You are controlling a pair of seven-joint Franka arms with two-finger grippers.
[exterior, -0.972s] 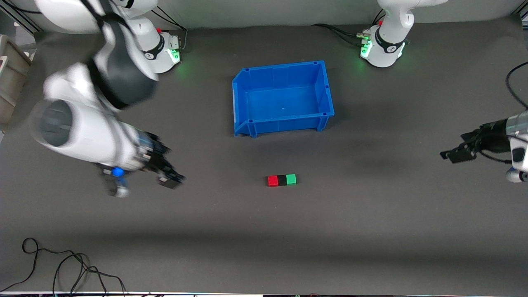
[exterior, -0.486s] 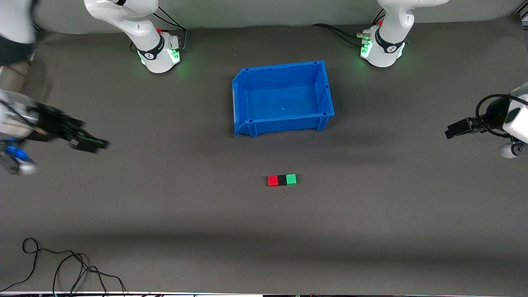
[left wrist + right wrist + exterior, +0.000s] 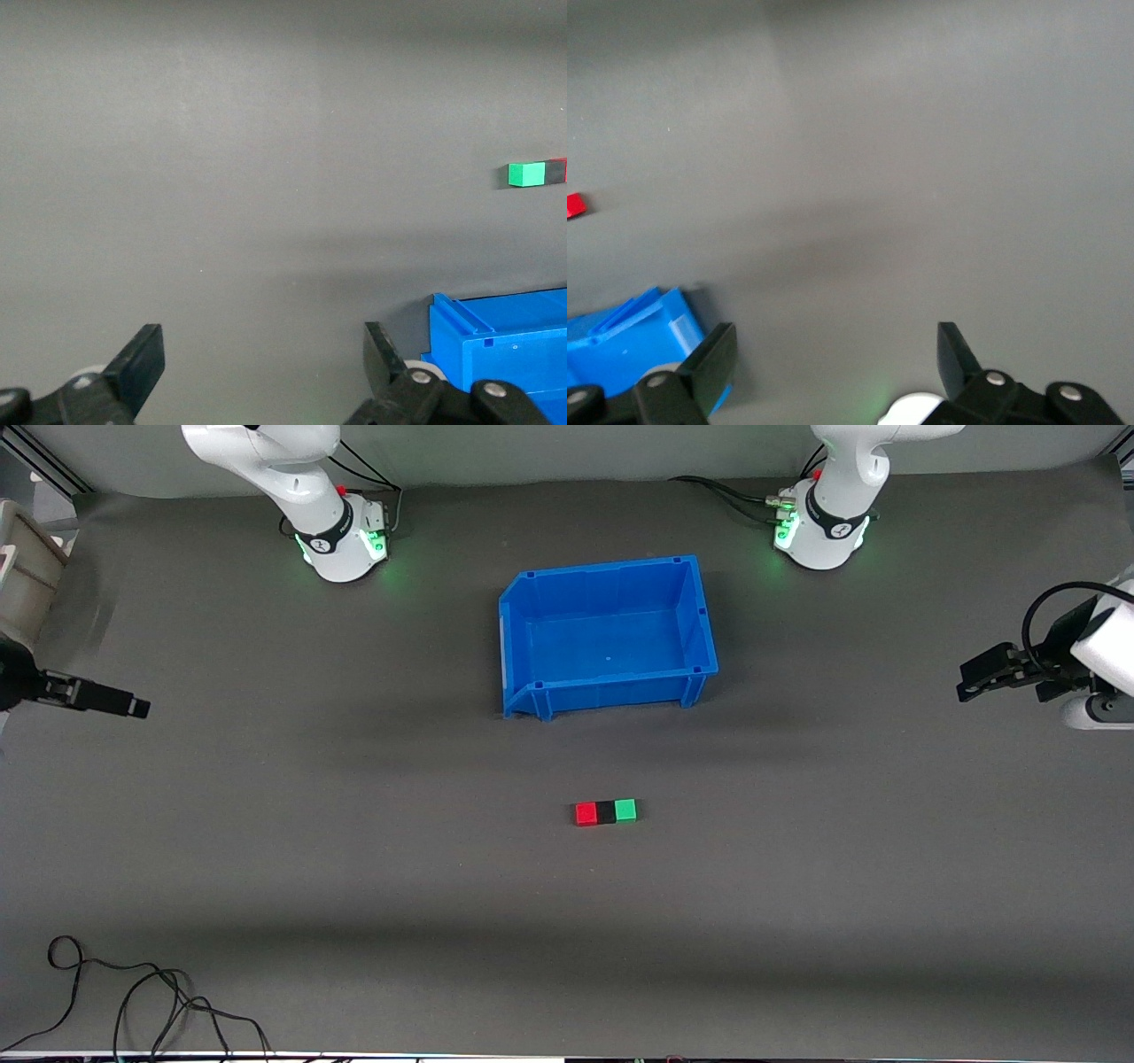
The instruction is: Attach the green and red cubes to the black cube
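The front view alone shows the whole row: the red cube (image 3: pixel 586 813), black cube (image 3: pixel 606 812) and green cube (image 3: pixel 625 810) touch side to side on the table (image 3: pixel 354 886), nearer the camera than the blue bin (image 3: pixel 523 646); the left wrist view catches the green cube (image 3: pixel 526 173) with what seems a sliver of black and red at the frame's edge; the right wrist view shows only a red scrap (image 3: pixel 575 205). The left gripper (image 3: pixel 974 677) hangs over the left arm's end of the table, fingers spread wide and empty; the right gripper (image 3: pixel 111 701) hangs over the right arm's end, likewise wide and empty.
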